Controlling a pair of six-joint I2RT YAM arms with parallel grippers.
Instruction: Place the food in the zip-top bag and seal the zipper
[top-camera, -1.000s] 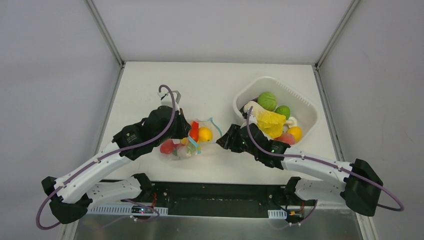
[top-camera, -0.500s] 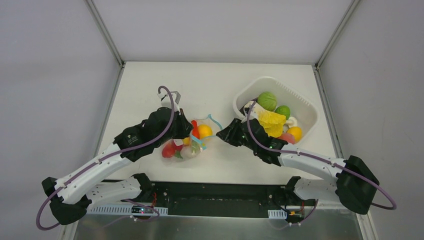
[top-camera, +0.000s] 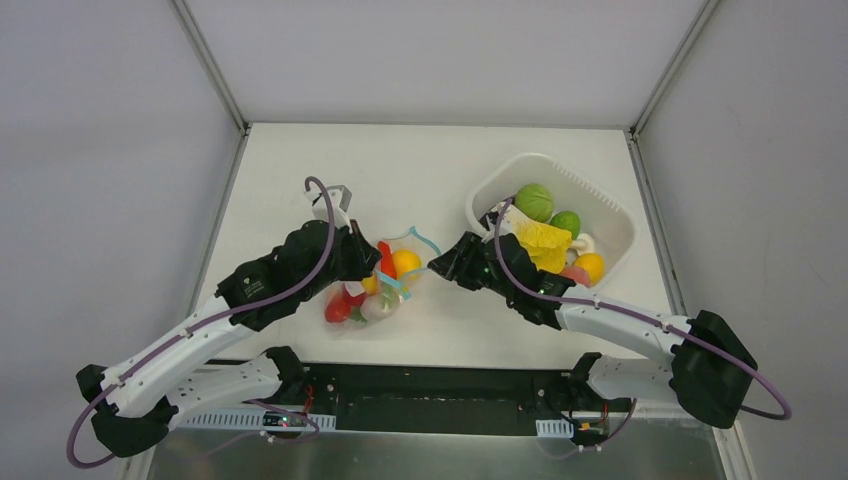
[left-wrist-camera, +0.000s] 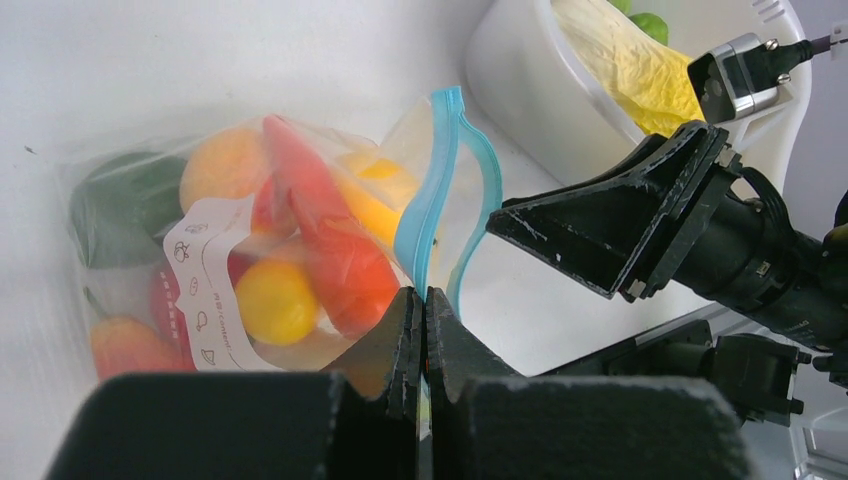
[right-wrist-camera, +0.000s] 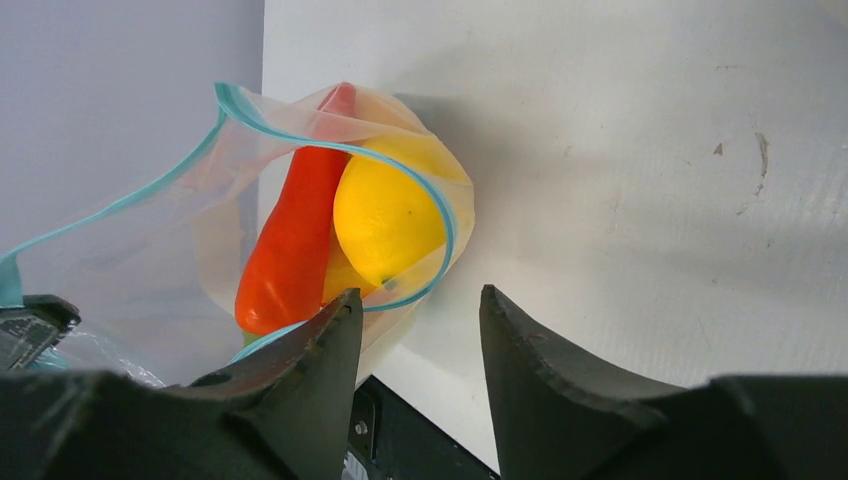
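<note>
The clear zip-top bag (top-camera: 385, 285) lies on the table, holding several toy foods: a red pepper (left-wrist-camera: 320, 235), yellow and orange fruits and a dark green one. Its mouth gapes toward the right. My left gripper (left-wrist-camera: 421, 300) is shut on the teal-blue zipper (left-wrist-camera: 432, 195) edge, holding it up. My right gripper (right-wrist-camera: 420, 300) is open and empty just right of the bag mouth; a yellow lemon (right-wrist-camera: 385, 225) and the red pepper (right-wrist-camera: 290, 240) show inside it. In the top view the left gripper (top-camera: 372, 262) and right gripper (top-camera: 440, 265) flank the bag mouth.
A white tub (top-camera: 610, 215) at the right holds a green cabbage (top-camera: 534, 201), a green fruit, a yellow leafy vegetable (top-camera: 545, 245), an orange fruit and a pink one. The right arm lies along the tub's near side.
My left gripper has kept holding the bag's zipper edge in place. My right gripper has moved a little forward and up beside the bag mouth.
</note>
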